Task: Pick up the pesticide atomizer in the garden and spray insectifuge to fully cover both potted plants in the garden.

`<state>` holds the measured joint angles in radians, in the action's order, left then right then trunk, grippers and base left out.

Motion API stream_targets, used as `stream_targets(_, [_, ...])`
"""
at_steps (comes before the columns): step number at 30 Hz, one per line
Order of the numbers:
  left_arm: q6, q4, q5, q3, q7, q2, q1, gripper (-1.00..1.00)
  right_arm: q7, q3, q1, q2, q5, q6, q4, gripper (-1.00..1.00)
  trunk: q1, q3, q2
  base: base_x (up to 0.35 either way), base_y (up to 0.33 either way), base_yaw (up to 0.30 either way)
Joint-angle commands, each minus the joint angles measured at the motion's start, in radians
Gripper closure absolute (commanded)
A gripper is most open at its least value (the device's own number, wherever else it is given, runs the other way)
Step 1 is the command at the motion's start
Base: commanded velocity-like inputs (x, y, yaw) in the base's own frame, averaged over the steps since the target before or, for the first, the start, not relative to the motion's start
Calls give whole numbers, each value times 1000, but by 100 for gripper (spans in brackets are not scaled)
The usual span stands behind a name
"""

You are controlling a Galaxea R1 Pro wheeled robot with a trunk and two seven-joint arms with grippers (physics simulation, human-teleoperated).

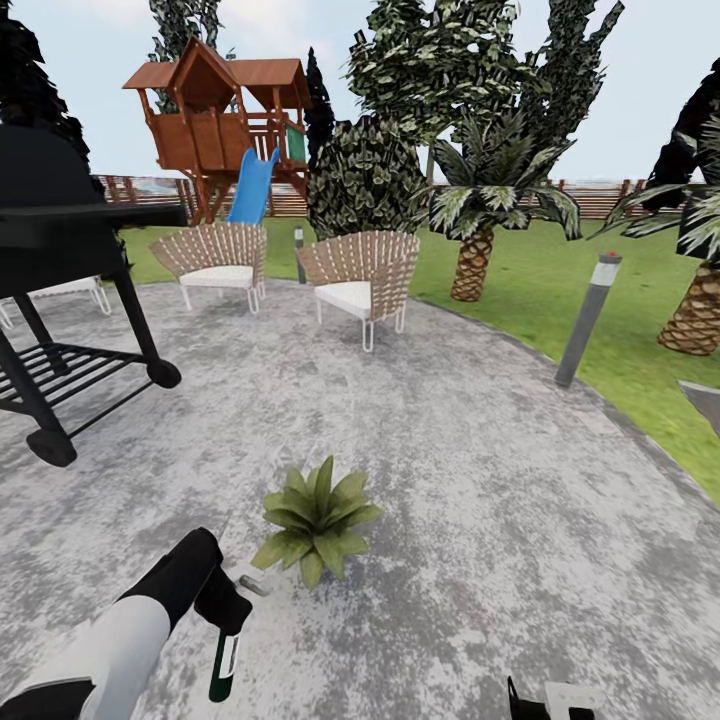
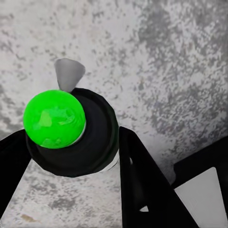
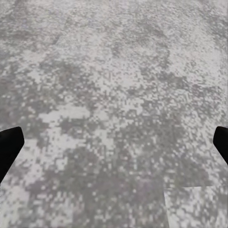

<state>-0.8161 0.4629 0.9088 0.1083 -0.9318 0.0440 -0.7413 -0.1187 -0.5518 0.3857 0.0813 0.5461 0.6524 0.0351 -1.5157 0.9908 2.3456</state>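
Already the left pincer (image 1: 222,612) clenched the pesticide atomizer (image 1: 224,668), hanging beside one potted plant (image 1: 316,520) above the patio (image 1: 480,480); probably light, rigid, slippery, best held mid-body. The right pincer (image 3: 114,142) stood released.
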Motion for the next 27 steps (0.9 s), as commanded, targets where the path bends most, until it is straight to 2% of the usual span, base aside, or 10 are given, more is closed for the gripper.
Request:
stream_targets(1, [-4,1,10,7,-8,0,0,100,-7,-4,1,0,11,3,-2,-100,0,1,0,45,0,0])
stream_targets(4, [-5,3,11,6,-9,4,2,100,-6,-2,1,1,12,3,-3,-100,0,1,0,14,0,0])
stream_targets(5, [-3,3,12,6,-10,18,5,100,-5,-2,1,1,12,3,-3,-100,0,1,0,4,0,0])
stream_targets(8, [4,3,4,9,-15,103,6,100,-4,-2,1,1,12,3,-3,-100,0,1,0,1,0,0])
stream_targets(10, [7,4,3,9,-31,123,5,100,-4,-2,1,2,13,3,-3,-100,0,1,0,0,0,0])
stream_targets(15, [11,8,9,-12,-127,118,-10,100,-4,-2,1,2,14,3,-2,-100,0,1,0,0,0,0])
stream_targets(16, [11,8,9,-39,-148,121,-16,100,-4,-2,1,2,14,3,-1,-100,0,1,0,0,0,0])
stream_targets(17, [19,3,13,-109,-191,133,-14,100,-4,-2,1,2,15,3,-1,-100,0,1,0,0,0,0])
stream_targets(20, [96,-10,11,-121,-203,176,-9,100,-4,-2,1,2,15,3,-1,-100,0,1,0,0,0,0])
stream_targets(27, [90,30,13,-120,-299,169,-55,100,-4,-2,1,1,15,3,-1,-100,0,1,0,0,0,0])
